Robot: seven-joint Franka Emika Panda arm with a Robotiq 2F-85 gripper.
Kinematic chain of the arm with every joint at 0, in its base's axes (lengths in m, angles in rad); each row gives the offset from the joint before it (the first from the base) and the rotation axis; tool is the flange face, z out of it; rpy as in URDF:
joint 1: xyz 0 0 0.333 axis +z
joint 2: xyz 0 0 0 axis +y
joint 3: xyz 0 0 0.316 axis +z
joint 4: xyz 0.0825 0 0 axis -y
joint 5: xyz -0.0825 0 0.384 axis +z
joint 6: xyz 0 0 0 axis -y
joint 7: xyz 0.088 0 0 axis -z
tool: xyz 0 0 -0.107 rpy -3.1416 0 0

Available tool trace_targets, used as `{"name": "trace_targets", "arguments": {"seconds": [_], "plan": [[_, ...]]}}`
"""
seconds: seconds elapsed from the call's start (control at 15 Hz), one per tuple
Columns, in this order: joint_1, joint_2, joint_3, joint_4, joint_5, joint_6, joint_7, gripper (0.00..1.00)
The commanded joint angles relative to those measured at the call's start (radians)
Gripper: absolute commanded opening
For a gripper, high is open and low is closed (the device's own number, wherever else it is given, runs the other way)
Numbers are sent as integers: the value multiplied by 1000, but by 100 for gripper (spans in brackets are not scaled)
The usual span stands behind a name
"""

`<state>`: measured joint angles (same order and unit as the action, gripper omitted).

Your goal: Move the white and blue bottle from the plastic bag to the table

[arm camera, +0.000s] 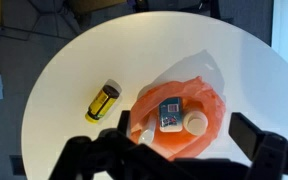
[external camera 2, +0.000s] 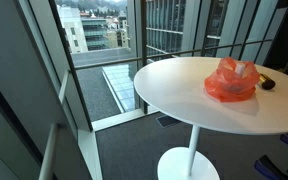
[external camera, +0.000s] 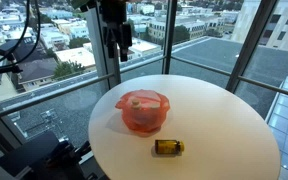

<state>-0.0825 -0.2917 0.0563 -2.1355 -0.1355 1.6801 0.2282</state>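
white-blue bottle (arm camera: 174, 115) in orange bag (arm camera: 152, 100) | amber bottle (arm camera: 104, 101) beside, on table (arm camera: 64, 65)

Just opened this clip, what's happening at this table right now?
A single robot arm is working over a round white table. Its hand hangs open well above an orange plastic bag, touching nothing. The white and blue bottle lies inside the bag, seen in the wrist view, so it has not been taken out yet. A small amber bottle lies on the table beside the bag.
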Motion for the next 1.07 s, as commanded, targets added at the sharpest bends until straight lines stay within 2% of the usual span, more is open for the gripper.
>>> {"name": "trace_targets", "arguments": {"seconds": [0.0, 0.27, 0.67, 1.0], "plan": [[16, 1, -14, 2, -4, -3, 3, 100], [15, 4, -14, 4, -6, 1, 7, 100], [5, 84, -30, 3, -20, 141, 28, 100], [1, 181, -72, -9, 20, 266, 7, 100]]}}
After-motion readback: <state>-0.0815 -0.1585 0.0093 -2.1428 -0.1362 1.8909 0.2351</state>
